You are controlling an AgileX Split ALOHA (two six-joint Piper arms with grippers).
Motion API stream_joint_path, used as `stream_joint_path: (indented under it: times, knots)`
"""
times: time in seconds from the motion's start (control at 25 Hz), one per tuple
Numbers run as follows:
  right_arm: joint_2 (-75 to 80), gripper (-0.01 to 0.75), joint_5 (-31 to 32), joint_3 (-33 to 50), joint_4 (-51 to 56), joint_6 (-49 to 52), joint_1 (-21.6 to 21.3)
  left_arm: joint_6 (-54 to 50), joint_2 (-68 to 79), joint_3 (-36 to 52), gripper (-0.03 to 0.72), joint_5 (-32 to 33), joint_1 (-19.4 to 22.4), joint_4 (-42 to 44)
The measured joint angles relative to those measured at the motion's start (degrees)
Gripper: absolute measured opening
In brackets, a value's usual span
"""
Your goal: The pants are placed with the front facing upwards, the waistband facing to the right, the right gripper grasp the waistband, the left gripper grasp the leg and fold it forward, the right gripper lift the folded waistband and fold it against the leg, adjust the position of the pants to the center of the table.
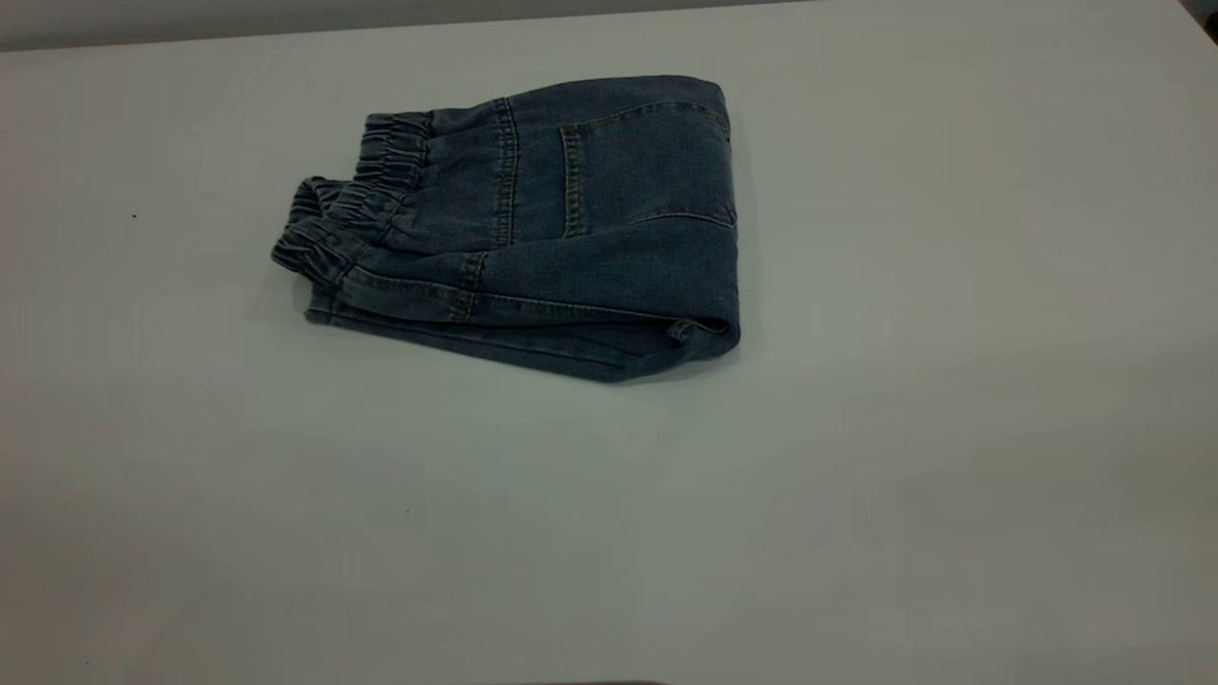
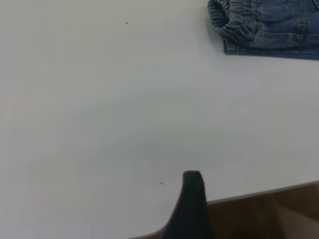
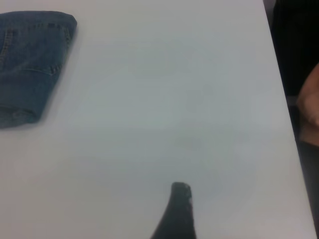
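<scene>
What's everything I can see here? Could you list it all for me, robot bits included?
pants: one, blue denim, folded, back pocket up, lying on the far middle part of the table, touched by nothing
waistband: one, ruffled blue denim with tan stitching, at the folded pants' left end in the exterior view
table: one, plain white, under the pants
person's hand: one, partly seen past the table edge in the right wrist view
left gripper: one black tip showing, near the table edge, well away from the pants
right gripper: one black tip showing, over bare table, away from the pants
</scene>
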Motion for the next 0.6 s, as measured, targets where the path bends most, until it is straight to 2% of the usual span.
stream_joint_path:
  times: [0.6]
  knots:
    - [0.00,0.568,0.00,0.00,-0.70,0.84,0.00,0.00,0.00,0.00,0.584,0.04,0.00,0.00]
